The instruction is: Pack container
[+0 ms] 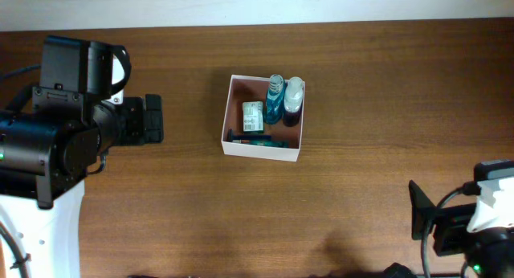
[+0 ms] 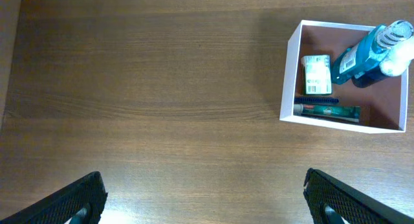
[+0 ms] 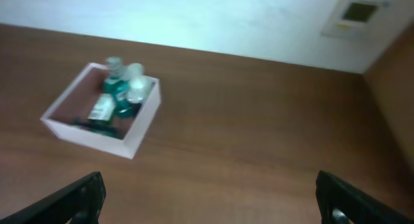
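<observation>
Far left: the L arm's black body, with the left gripper (image 1: 152, 119) pointing right toward the container, well apart from it, over bare table (image 1: 361, 85). The wrist cam shows its fingers (image 2: 74, 199) at the frame's bottom corners. They are spread wide, w/ only wood btwn them.

Centre, a bit toward the far edge: the container (image 1: 261, 149), a square white box w/ a pinkish-brown inside, flat on the table. Neither arm touches it. Inside, L to R:
- A green-white carton (image 1: 253, 116) lies flat, mid-left.
- A blue bottle (image 1: 275, 101) is just beside it.
- A dark bottle (image 1: 294, 97) w/ a white cap touches the blue one, by the right wall.

Both bottles are in the far-right part. Upright or leaning, can't tell. Along the near wall lies a green tube (image 2: 330, 112), w/ a thin dark-blue item (image 2: 317, 101) just behind it, too small to name.

Bottom right: the right gripper (image 1: 426, 222), near the table's front edge and well apart from the container. Its wrist cam is blurry but shows the fingers wide apart, holding nothing.
</observation>
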